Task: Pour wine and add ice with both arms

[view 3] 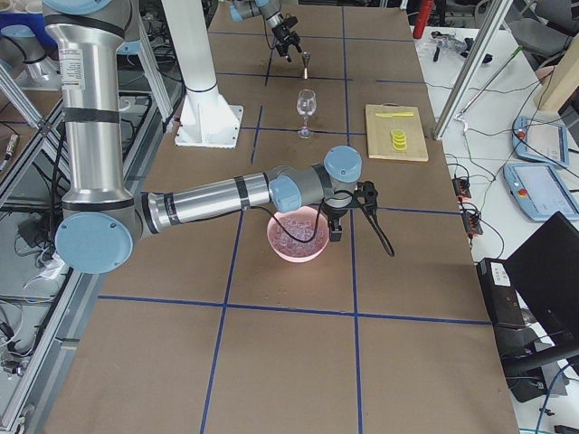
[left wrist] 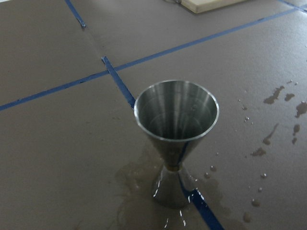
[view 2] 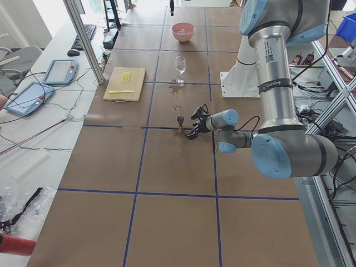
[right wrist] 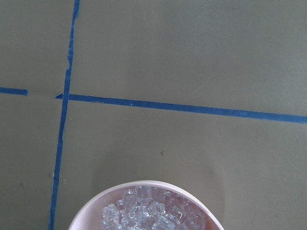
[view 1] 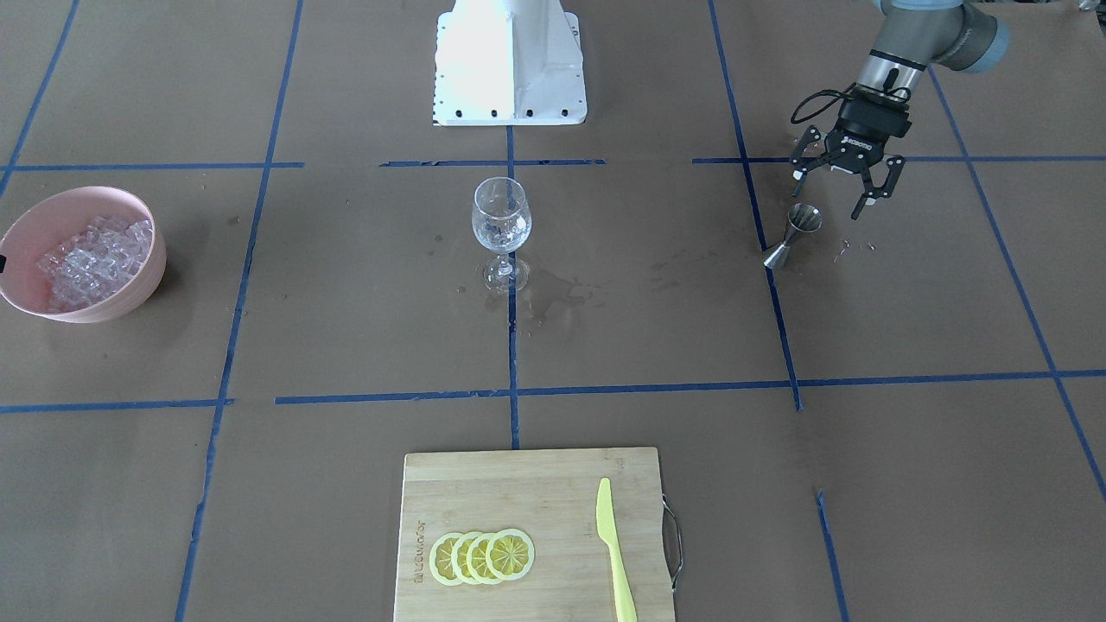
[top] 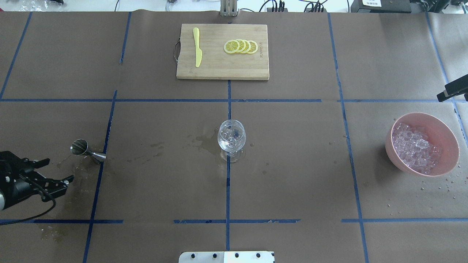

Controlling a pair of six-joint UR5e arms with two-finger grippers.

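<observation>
The wine glass [view 1: 501,226] stands upright at the table's centre, and also shows in the overhead view [top: 231,138]. It holds something clear. The ice [top: 416,148] fills a pink bowl [top: 424,114] on the robot's right, and it shows in the right wrist view [right wrist: 148,211]. My left gripper [view 1: 847,186] is open and empty. It sits just behind a steel jigger [view 1: 791,235], which stands upright and apart from it [left wrist: 176,139]. My right gripper [top: 451,90] shows only partly at the overhead view's edge, beyond the bowl. It is open.
A wooden cutting board [top: 219,65] with lemon slices [top: 241,46] and a yellow knife [top: 197,47] lies at the table's far side. Wet patches [top: 204,140] mark the paper near the glass and the jigger. The white robot base [view 1: 510,60] stands behind the glass.
</observation>
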